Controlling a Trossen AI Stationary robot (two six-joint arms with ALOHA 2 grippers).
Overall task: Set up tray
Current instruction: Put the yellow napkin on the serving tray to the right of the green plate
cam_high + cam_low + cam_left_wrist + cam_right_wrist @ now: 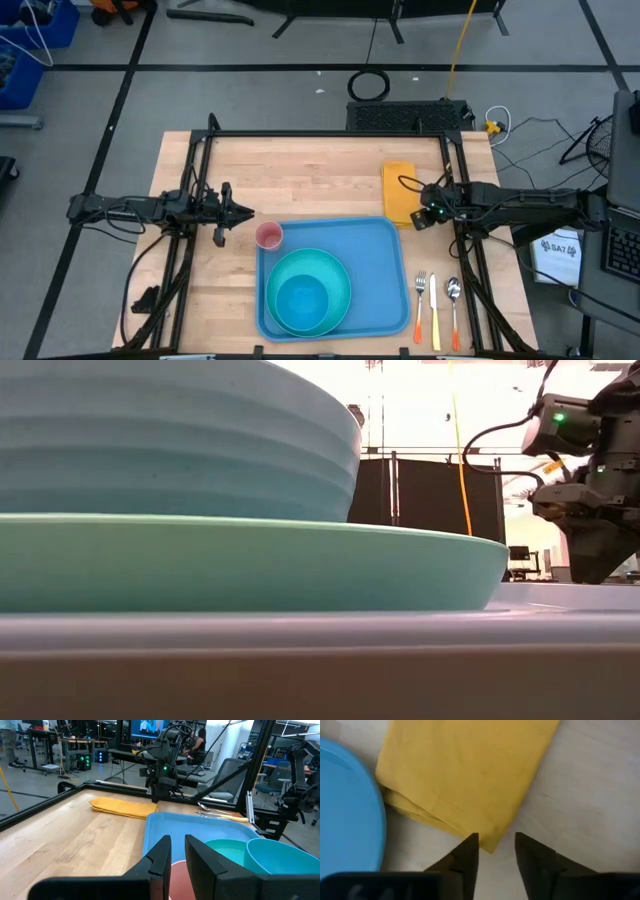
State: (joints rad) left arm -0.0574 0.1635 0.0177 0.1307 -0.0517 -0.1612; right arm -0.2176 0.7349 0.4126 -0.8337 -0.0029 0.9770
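Observation:
The blue tray point(385, 270) lies at the table's near middle. On it stands a turquoise plate point(335, 262) with a turquoise bowl point(300, 300) inside. A pink cup point(268, 235) stands upright at the tray's far left corner. My left gripper point(245, 212) hovers level just left of the cup point(177, 882), its fingers a narrow gap apart point(177, 845). The folded yellow napkin point(397, 185) lies flat on the table beyond the tray's far right corner. My right gripper point(496, 845) points down, open, over the napkin's near corner point(492, 847).
A fork point(420, 305), a knife point(435, 310) and a spoon point(455, 310) lie side by side on the table right of the tray. Bare wood lies left of the tray and along the far side. A black frame rims the table point(320, 133).

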